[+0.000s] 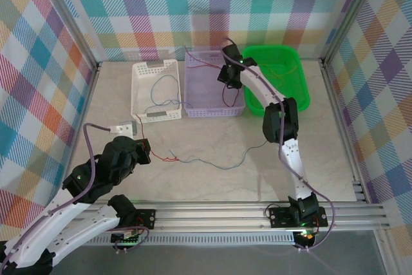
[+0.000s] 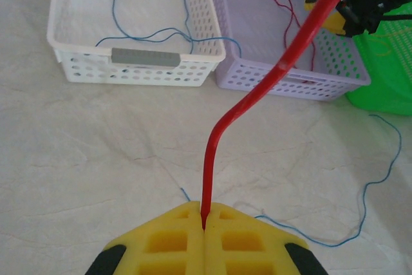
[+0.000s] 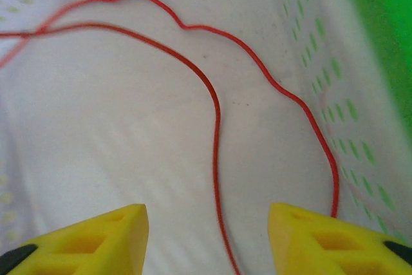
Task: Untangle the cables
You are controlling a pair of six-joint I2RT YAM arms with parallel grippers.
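Observation:
My left gripper (image 1: 148,151) (image 2: 205,218) is shut on a red cable (image 2: 283,62) (image 1: 170,158), high over the table at the near left. That cable rises from the yellow pads toward the purple basket (image 1: 212,111) (image 2: 290,85). Over that basket, my right gripper (image 1: 226,80) (image 3: 206,243) stands open above red cable (image 3: 216,127) that loops on the basket floor and passes loose between its fingers (image 3: 96,239). One blue cable (image 1: 219,164) (image 2: 364,204) lies on the table. Another blue cable (image 1: 164,91) (image 2: 148,33) sits in the white basket (image 1: 138,88) (image 2: 84,69) and hangs over its rim.
A green basket (image 1: 295,91) (image 2: 386,88) (image 3: 386,17) stands right of the purple one, with a thin yellowish wire in it. All three baskets line the back of the table. Metal frame rails run along both sides and the near edge.

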